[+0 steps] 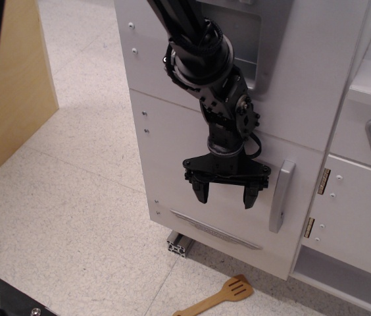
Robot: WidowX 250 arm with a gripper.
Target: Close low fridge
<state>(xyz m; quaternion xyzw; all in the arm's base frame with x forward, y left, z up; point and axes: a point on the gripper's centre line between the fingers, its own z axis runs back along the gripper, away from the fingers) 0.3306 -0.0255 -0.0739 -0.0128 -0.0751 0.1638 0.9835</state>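
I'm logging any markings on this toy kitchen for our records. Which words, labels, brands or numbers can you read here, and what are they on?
None can be read.
Low fridge door: plain white, no lettering.
Silver trim strip: may carry embossing, too blurred to tell.
Gripper: black, no visible label.
Wooden spatula: no marking.

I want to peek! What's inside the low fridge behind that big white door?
You can't see inside. The low fridge door sits flat against the cabinet, covering whatever is in there. Only its handle and the open pincer in front of it show.
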